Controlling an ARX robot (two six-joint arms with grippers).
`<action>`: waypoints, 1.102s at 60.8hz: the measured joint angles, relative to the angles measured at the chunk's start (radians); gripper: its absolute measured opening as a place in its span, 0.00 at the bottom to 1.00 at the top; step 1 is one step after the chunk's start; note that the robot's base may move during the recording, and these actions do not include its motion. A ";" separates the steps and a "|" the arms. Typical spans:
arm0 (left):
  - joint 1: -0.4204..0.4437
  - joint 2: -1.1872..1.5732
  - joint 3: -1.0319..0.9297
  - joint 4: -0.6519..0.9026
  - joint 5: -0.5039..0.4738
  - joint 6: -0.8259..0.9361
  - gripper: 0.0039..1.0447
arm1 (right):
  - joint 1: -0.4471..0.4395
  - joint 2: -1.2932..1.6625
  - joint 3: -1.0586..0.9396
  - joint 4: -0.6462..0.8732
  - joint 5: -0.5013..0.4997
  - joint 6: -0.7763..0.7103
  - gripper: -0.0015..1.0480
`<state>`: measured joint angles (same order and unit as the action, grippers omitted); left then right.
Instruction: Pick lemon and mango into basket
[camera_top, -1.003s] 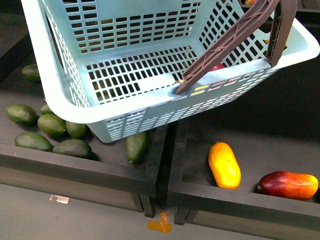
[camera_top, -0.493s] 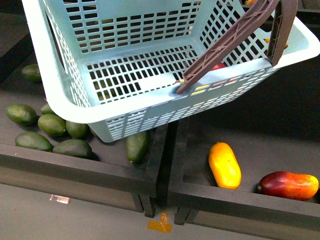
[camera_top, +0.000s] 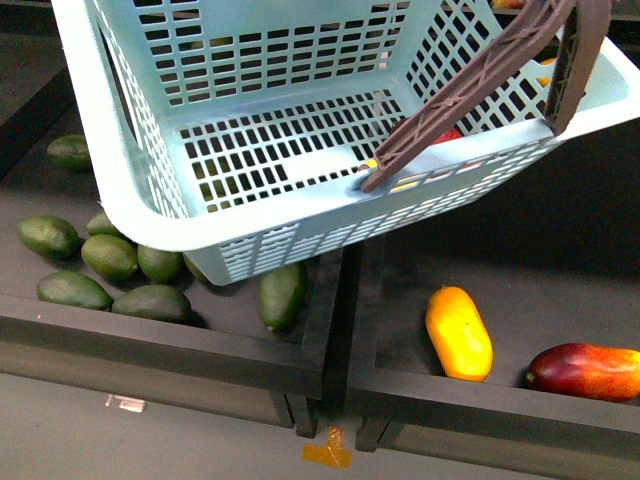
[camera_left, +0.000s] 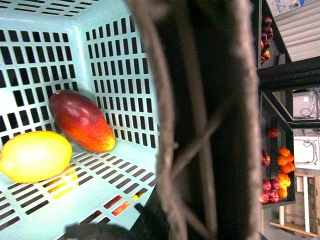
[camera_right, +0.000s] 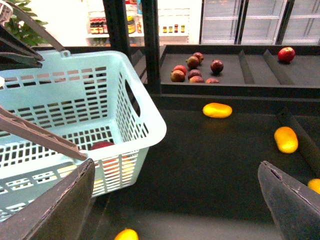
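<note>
Occupying the upper portion of the front view, the basket (camera_top: 300, 150) sits tilted above the dark display bins, its brown handles (camera_top: 480, 80) raised toward the upper right. At the left of that frame, a cluster of dark green fruits (camera_top: 110, 255) lies in the left bin, partly under the basket. One more green fruit (camera_top: 283, 295) rests against the bin divider (camera_top: 335, 320) near centre. Right of the divider lies a yellow elongated fruit (camera_top: 458, 332), and at the lower right edge a red fruit (camera_top: 588, 370).

Left wrist view: the lemon (camera_left: 35, 156) and the mango (camera_left: 81, 120) lie on the basket floor, just beside each other. A brown handle fills the centre; the left end effector is clamped on it.

Right wrist view: the right end effector (camera_right: 180, 200) stands apart, holding nothing, with the basket at the left.
</note>
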<state>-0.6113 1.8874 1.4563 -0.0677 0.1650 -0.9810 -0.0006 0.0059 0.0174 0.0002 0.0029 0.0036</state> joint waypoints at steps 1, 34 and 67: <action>0.000 0.000 0.000 0.000 0.000 -0.004 0.04 | 0.000 0.000 0.000 0.000 0.000 0.000 0.92; 0.016 0.000 0.000 0.000 -0.030 0.011 0.04 | 0.000 -0.002 0.000 -0.002 -0.003 0.000 0.92; 0.016 0.000 0.000 0.000 -0.034 0.011 0.04 | 0.000 -0.004 0.000 -0.002 -0.001 0.000 0.92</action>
<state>-0.5949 1.8874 1.4559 -0.0677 0.1310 -0.9703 -0.0002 0.0017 0.0174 -0.0017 0.0021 0.0032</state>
